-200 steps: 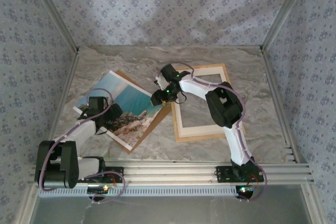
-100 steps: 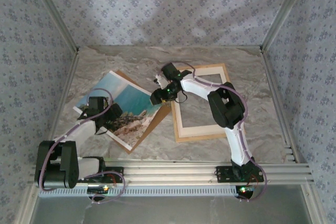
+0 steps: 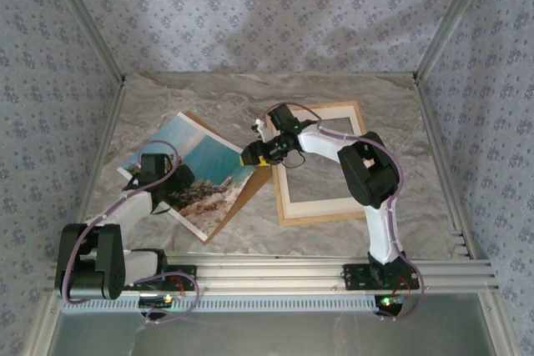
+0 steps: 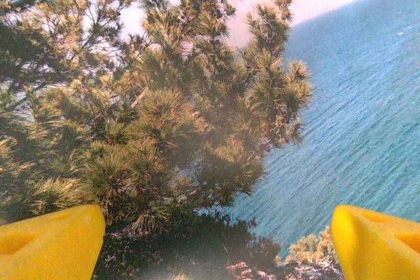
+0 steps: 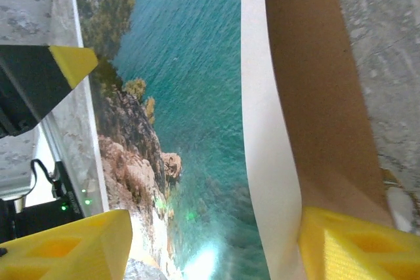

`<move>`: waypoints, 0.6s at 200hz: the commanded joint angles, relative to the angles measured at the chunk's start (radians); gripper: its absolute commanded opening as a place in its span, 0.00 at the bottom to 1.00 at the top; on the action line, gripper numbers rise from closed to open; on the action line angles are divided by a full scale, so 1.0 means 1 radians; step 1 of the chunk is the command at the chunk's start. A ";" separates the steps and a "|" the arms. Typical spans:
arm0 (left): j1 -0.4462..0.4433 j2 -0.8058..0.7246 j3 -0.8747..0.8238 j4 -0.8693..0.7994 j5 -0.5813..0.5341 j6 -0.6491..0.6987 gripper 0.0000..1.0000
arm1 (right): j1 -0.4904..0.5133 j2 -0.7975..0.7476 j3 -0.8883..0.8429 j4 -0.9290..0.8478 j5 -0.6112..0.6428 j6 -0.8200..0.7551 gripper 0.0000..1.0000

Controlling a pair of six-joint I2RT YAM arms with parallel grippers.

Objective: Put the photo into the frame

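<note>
Coastal-scene rectangular photo print (image 3: 188,164) lies askew on the plain brown backing board (image 3: 249,188), just left of the thin light-wood frame (image 3: 334,216). Jaws of the right claw (image 5: 216,240) are apart, straddling the print's white edge; the left claw (image 4: 216,240) is apart over the trees. Nip the print alone, not the board.

A brown backing board (image 3: 247,198) is lying flat and askew on the left half of the marble-patterned worktop (image 3: 192,93), one corner pointing toward the far edge. A cream mat (image 3: 313,208) is lying on the right half, with marble showing through its opening. Blue floral wallpaper (image 3: 250,14) is covering the walls, and aluminium rails (image 3: 275,273) are running along the near edge.
</note>
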 commanded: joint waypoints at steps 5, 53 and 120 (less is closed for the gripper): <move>0.001 0.015 -0.025 -0.011 0.056 -0.010 0.89 | -0.008 -0.054 -0.065 0.185 -0.080 0.142 0.67; -0.001 0.018 -0.027 -0.006 0.057 -0.010 0.89 | -0.015 -0.085 -0.170 0.397 -0.064 0.298 0.65; 0.000 0.015 -0.031 0.002 0.059 -0.010 0.89 | -0.024 -0.116 -0.288 0.538 0.004 0.393 0.59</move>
